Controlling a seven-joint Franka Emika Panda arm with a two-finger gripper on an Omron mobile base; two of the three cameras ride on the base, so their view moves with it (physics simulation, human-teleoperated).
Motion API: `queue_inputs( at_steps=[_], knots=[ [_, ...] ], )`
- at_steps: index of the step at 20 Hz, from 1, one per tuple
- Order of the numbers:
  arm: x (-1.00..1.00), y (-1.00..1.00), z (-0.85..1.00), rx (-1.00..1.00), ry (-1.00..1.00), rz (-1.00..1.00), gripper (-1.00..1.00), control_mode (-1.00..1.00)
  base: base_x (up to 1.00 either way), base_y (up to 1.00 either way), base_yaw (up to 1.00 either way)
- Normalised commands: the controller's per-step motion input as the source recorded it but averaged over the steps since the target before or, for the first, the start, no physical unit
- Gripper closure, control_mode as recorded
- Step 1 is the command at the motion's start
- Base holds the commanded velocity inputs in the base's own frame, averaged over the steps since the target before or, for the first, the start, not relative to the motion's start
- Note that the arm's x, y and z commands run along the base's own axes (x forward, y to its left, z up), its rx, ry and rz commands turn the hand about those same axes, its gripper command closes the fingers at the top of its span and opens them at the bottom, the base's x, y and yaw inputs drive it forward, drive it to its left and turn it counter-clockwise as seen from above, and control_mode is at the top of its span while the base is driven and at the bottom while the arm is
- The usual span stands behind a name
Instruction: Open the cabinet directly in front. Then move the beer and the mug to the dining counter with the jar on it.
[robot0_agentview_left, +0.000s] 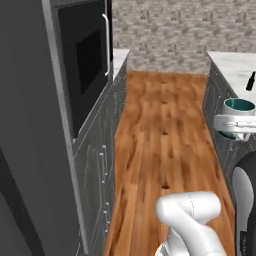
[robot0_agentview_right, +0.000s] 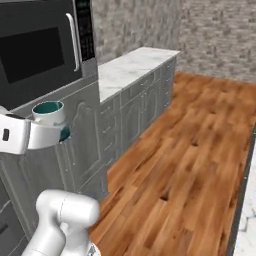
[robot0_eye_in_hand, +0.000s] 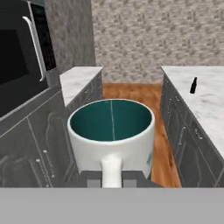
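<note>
I hold the mug (robot0_eye_in_hand: 111, 131), white with a teal inside, upright in the air over the wooden floor. My gripper (robot0_eye_in_hand: 111, 177) is shut on its handle. From the left base the mug (robot0_agentview_left: 239, 106) hangs beside the edge of the dining counter (robot0_agentview_left: 232, 67), with my gripper (robot0_agentview_left: 242, 129) just under its rim. From the right base the mug (robot0_agentview_right: 50, 114) and gripper (robot0_agentview_right: 52, 132) sit at the far left. The beer (robot0_eye_in_hand: 193, 85), a small dark bottle, stands on the dining counter (robot0_eye_in_hand: 210, 100); the left base view also catches the beer (robot0_agentview_left: 250, 81). The cabinet and the jar are out of view.
A black built-in oven (robot0_agentview_left: 87, 60) in a tall grey unit stands on the left. Beyond it runs a marble worktop (robot0_agentview_right: 130, 67) over grey base cabinets (robot0_agentview_right: 135, 112). A wooden-floor aisle (robot0_agentview_left: 162, 135) leads between both sides to a brick wall (robot0_agentview_left: 170, 35).
</note>
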Motion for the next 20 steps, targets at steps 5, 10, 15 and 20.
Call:
queue_inputs(
  at_steps=[5, 10, 15, 20],
  knots=[
    [0.00, 0.00, 0.00, 0.00, 0.00, 0.00, 1.00, 1.00, 1.00, 0.02, -0.24],
    [0.00, 0.00, 0.00, 0.00, 0.00, 0.00, 1.00, 1.00, 0.93, 0.27, -0.69],
    [0.00, 0.00, 0.00, 0.00, 0.00, 0.00, 1.00, 1.00, 0.63, 0.90, -0.76],
    [0.00, 0.00, 0.00, 0.00, 0.00, 0.00, 1.00, 1.00, 0.38, 0.79, -0.83]
  ],
)
